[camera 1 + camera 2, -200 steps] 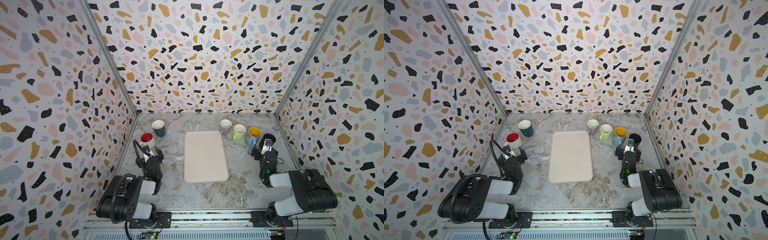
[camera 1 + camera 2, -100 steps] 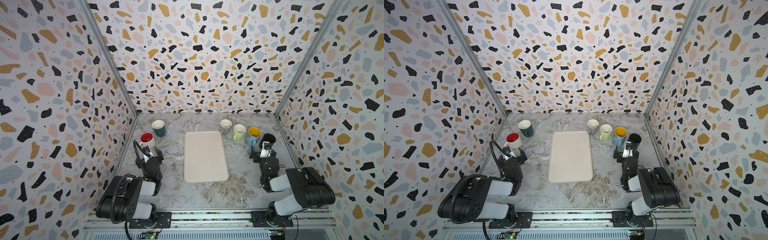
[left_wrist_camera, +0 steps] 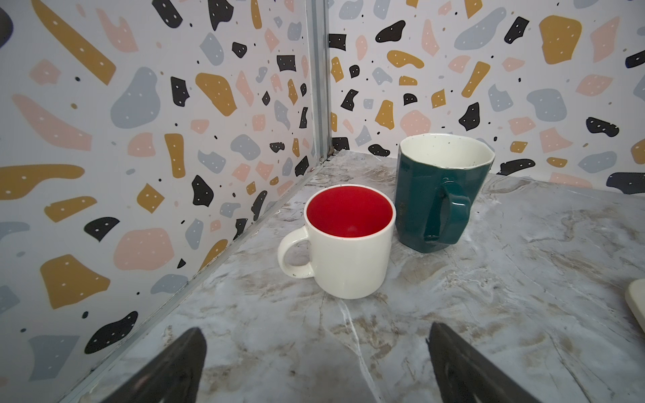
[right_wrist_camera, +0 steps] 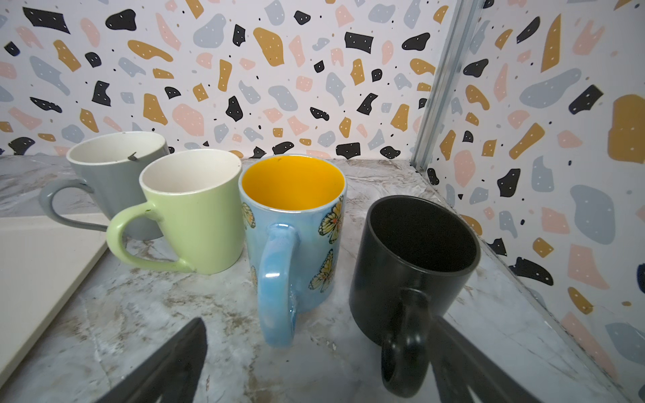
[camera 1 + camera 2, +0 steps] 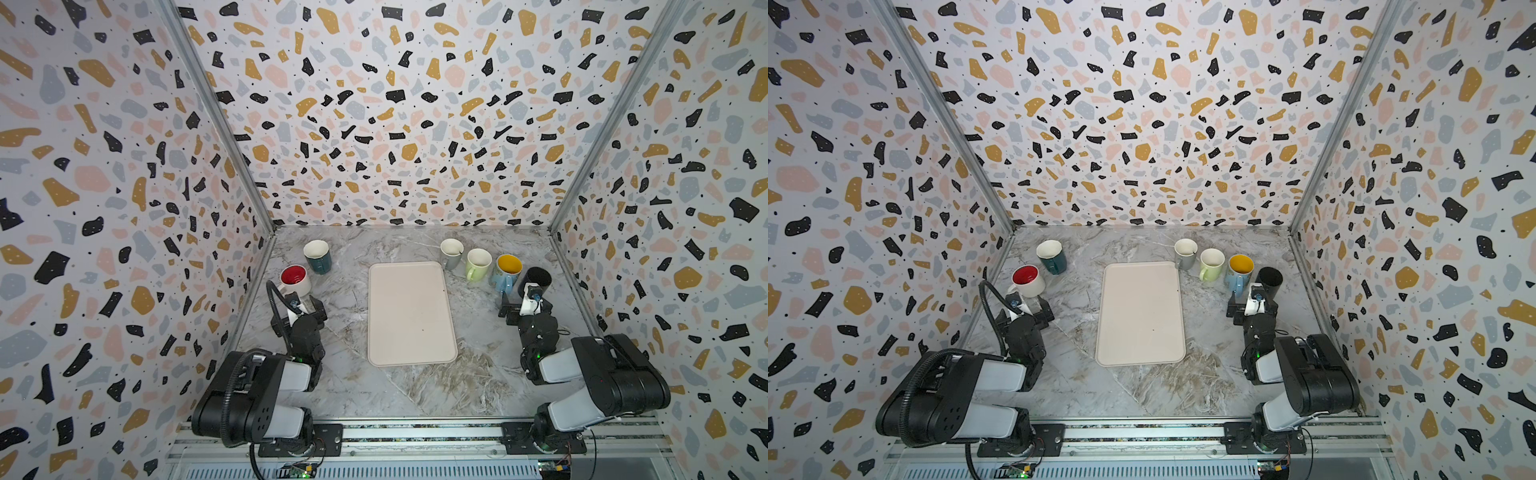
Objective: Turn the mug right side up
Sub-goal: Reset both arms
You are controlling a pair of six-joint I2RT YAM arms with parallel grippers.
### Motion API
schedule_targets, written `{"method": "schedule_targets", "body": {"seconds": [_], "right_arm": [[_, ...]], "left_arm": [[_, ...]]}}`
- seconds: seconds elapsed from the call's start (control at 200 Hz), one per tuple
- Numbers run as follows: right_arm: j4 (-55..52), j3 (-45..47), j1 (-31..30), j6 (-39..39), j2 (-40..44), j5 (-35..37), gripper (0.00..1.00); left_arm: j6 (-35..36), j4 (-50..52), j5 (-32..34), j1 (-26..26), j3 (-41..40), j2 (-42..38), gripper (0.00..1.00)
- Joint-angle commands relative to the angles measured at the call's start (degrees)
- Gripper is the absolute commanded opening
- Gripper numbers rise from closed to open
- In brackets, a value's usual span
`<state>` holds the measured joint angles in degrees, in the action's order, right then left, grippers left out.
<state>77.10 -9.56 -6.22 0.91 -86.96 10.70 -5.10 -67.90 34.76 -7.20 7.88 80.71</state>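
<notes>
Table (image 5: 478,382), tray (image 5: 409,311) at centre. Left gripper (image 3: 316,329) and right gripper (image 4: 319,321): jaws spread, nothing held. All six mugs stand mouth-up. Black mug (image 4: 415,265), far right, just ahead of the right gripper, is likely the task mug. Judged: flip complete. Next: keep the right arm still.

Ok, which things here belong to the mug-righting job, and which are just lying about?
Job (likely): black mug, already upright, its handle at the open right gripper.
Lying about: blue butterfly mug, green mug, grey mug, teal mug, red-lined white mug, all upright; cream tray; open left gripper.
</notes>
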Motion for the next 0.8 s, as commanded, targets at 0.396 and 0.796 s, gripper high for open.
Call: {"method": "schedule_targets", "body": {"seconds": [0.396,0.796], "right_arm": [[2.4,0.1,-1.3,-1.0,0.2,2.6,0.99],[2.4,0.1,-1.3,-1.0,0.2,2.5,0.99]], "left_arm": [[0.6,-3.2,-0.1,-0.5,0.5,-0.5,1.0],[0.6,-3.2,-0.2,-0.5,0.6,-0.5,1.0]]}}
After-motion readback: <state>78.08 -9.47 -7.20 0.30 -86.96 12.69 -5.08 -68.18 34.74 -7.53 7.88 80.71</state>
